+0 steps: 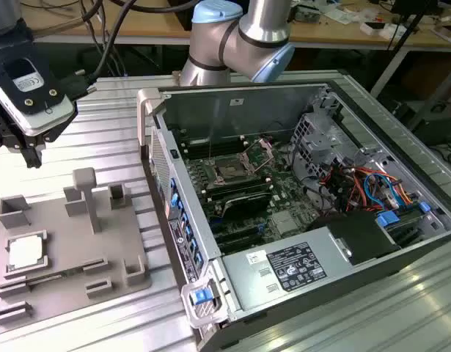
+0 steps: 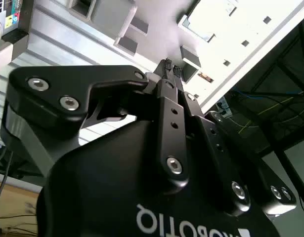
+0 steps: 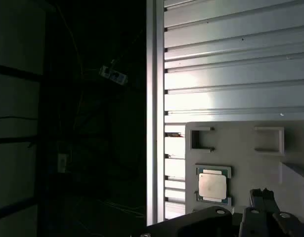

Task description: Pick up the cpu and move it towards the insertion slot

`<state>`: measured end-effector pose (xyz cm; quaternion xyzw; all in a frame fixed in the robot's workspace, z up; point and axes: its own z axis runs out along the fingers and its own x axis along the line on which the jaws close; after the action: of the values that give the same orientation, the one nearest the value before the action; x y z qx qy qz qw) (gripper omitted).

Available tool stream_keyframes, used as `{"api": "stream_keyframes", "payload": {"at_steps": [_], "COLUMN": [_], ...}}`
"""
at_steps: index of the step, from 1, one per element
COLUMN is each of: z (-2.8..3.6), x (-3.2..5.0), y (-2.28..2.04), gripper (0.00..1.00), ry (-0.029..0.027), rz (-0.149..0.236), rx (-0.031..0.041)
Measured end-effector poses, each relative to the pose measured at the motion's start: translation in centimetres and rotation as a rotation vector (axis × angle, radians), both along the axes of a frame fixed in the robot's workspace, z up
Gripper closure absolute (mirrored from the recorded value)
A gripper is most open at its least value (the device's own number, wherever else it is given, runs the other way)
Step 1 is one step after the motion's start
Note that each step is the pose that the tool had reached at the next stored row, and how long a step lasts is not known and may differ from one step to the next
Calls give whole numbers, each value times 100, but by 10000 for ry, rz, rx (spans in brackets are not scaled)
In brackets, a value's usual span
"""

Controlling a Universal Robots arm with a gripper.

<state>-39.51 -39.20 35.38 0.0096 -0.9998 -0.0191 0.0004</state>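
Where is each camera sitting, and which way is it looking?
Exterior view: off the arm, looking down on the table; grey plate with the cpu at the exterior view's left, open computer with the insertion slot at its right; arm and gripper show.
First wrist view: on the wrist, looking past the gripper at the cpu on the grey plate.
Second wrist view: on the wrist, looking along the gripper's black body toward the table.
Shared: exterior and first wrist views both show the cpu.
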Motion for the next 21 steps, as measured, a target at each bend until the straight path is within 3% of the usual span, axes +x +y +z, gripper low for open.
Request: {"api": "stream_keyframes", "payload": {"at_steps": [13, 21], "z": [-1, -8], "x": [-37, -161], "y": [0, -9], "gripper": [89, 89], "ry": [0, 0], "rz": [-1, 0], "rx": [0, 0]}}
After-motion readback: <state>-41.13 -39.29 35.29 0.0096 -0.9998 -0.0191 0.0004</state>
